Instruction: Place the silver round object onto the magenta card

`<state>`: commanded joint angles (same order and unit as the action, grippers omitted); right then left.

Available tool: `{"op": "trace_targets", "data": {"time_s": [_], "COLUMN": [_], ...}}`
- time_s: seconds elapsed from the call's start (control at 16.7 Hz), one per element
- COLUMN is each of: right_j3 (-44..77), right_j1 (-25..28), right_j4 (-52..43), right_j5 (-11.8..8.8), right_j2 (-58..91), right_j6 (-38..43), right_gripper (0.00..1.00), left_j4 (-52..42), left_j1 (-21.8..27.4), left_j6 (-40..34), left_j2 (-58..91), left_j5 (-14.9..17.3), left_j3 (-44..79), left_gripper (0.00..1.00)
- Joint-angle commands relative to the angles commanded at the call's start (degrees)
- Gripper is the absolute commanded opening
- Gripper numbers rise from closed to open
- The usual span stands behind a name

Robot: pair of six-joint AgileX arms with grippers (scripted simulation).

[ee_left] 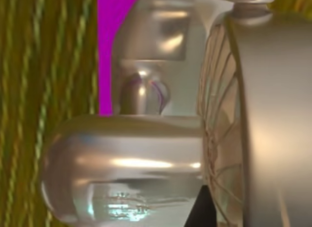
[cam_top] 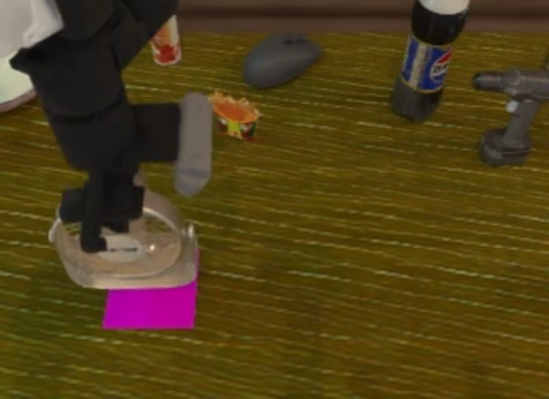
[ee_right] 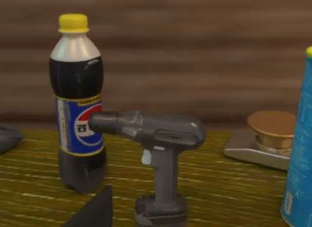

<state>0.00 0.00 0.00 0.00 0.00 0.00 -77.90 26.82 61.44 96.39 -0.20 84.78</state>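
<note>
Hovering low over the disc [cam_top: 129, 249], my left gripper [cam_top: 107, 236] sits at about 8 o'clock on the table, its dark fingers down on the disc's middle. Whether those fingers are clamped on the knob or parted I cannot tell; the left wrist view is filled with mirror metal and shows only a dark sliver of one finger at its edge. The disc lies mostly on the bare mat, its 6 o'clock part overlapping about the card's [cam_top: 150, 306] far half, so only about the near half of the magenta is uncovered. I judge the step in hand to be the placing itself, only partly done. The next move calls for carrying the disc toward 6 o'clock until it is centred on the card, then letting go.

My right gripper is not in the top view; the right wrist view faces a drill [ee_right: 156, 154] and a cola bottle [ee_right: 78, 105] at about 1 to 2 o'clock. The table [cam_top: 360, 270] wears an olive woven mat with pale streaks. A grey mouse [cam_top: 280, 59] lies near 12 o'clock, a small snack tub [cam_top: 235, 116] just below it. Behind the table runs a brown wall.
</note>
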Motion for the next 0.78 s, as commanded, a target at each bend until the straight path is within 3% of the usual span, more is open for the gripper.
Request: {"op": "trace_targets", "data": {"time_s": [0.42,0.78], "right_j3": [0.0,0.0], "right_j1": [0.0,0.0], "right_j4": [0.0,0.0], "right_j5": [0.0,0.0], "right_j2": [0.0,0.0], "right_j6": [0.0,0.0], "right_gripper": [1.0,1.0], "left_j4": [0.2,7.6], "left_j1": [0.2,-0.7], "left_j6": [0.8,1.4], "left_j2": [0.1,0.7], "left_j5": [0.0,0.0], "left_j3": [-0.4,-7.1], "left_gripper": [0.0,0.0]}}
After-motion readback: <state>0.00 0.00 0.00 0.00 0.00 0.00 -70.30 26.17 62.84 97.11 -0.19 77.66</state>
